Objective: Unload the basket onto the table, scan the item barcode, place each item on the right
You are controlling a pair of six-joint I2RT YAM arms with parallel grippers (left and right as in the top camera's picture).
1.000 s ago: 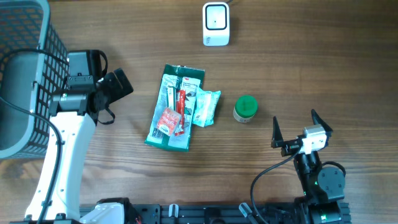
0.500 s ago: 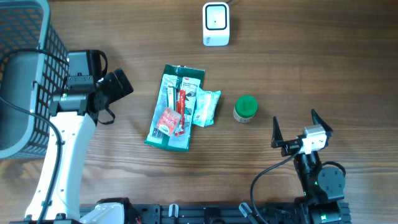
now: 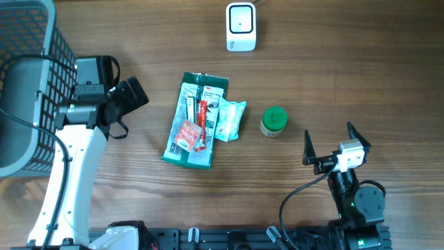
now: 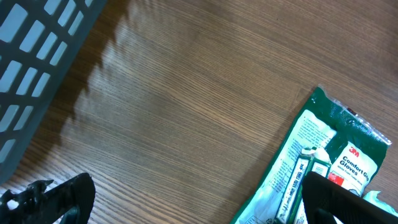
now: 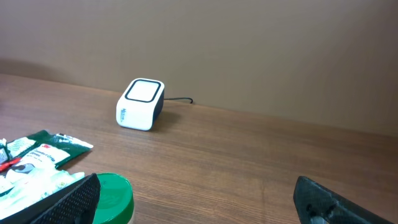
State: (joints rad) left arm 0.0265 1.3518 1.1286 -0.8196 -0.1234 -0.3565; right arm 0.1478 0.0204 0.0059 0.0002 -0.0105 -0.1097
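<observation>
A green-and-white packet of gloves (image 3: 193, 119) lies flat in the middle of the table, a smaller pale green packet (image 3: 229, 119) against its right side. A small jar with a green lid (image 3: 273, 121) stands right of them. The white barcode scanner (image 3: 241, 26) sits at the far edge; the right wrist view shows the scanner (image 5: 140, 103) and the jar (image 5: 114, 198). My left gripper (image 3: 132, 97) is open, left of the gloves packet (image 4: 311, 162). My right gripper (image 3: 327, 144) is open near the front right, empty, the jar by its left finger.
A grey plastic basket (image 3: 28, 76) stands at the far left beside the left arm. The scanner's cable (image 5: 180, 99) runs off behind it toward the back wall. Bare wooden tabletop (image 3: 361, 62) stretches to the right of the items.
</observation>
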